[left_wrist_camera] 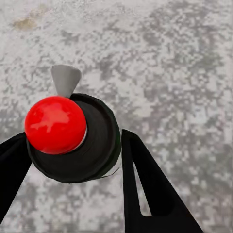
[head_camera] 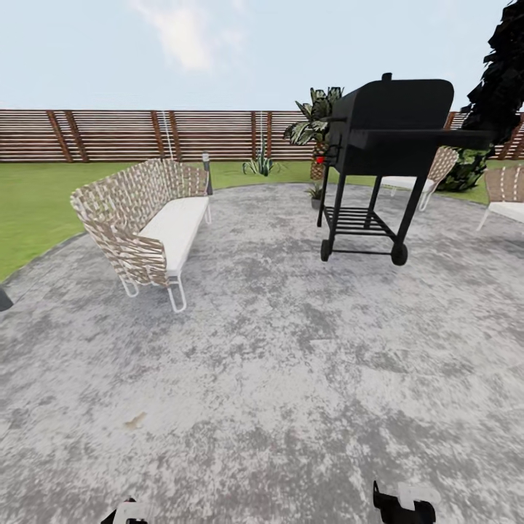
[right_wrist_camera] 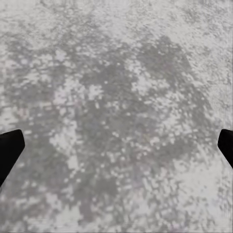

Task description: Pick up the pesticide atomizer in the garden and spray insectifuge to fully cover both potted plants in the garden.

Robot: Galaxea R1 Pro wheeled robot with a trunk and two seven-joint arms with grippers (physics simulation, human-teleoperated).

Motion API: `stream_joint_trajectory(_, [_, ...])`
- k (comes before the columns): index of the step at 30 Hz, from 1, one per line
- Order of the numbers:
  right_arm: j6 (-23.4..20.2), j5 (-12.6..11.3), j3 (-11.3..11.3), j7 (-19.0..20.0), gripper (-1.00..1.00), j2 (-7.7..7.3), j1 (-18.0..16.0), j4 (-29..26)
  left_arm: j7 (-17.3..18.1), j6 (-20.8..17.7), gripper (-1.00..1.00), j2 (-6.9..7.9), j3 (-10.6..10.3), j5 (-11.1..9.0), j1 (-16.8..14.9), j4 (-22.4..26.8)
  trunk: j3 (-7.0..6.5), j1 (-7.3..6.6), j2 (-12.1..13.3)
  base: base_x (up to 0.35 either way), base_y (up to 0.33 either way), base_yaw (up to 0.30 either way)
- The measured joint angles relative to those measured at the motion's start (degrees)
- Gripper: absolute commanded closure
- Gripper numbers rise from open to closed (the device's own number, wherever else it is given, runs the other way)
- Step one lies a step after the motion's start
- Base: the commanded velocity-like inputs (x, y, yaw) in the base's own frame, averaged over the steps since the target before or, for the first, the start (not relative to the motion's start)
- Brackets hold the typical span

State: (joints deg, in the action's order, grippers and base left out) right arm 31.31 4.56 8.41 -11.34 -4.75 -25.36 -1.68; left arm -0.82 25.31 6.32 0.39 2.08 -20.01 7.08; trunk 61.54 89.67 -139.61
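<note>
Stone lies under us everywhere — a round, mottled grey patio (head_camera: 291,364) with a rough, blotchy surface, edged by flat green lawn (head_camera: 36,211) and a slatted brown wooden fence (head_camera: 131,135).

In the left wrist view our left gripper (left_wrist_camera: 73,160) is clenched around the pesticide atomizer (left_wrist_camera: 77,141), a round black body topped by a glossy red ball and a small grey cone-shaped nozzle; the black fingers (left_wrist_camera: 145,184) press against its sides. It hangs above the patio.

Our right gripper (right_wrist_camera: 116,145) stands spread wide with nothing between its dark fingertips (right_wrist_camera: 9,148), above the speckled stone.

On the patio in the head view stand a woven tan wicker sofa (head_camera: 145,218) with a white cushion and thin white wire legs, and a boxy black barbecue grill (head_camera: 378,160) on wheels. One potted plant (head_camera: 316,192) — a small low green rosette — sits near the grill's legs at the patio's far edge, and a spiky green plant (head_camera: 260,166) rises on the lawn near the fence.
</note>
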Motion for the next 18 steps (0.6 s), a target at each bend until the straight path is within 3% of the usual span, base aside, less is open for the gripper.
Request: stream_joint_trajectory(18, [0.0, 0.0, 0.0, 0.0, -1.00, 0.00, 0.0, 0.0, 0.0, 0.0, 1.00, 0.00, 0.0, 0.0, 0.0, 0.0, 0.00, 0.00, 0.0, 0.339, 0.000, 0.000])
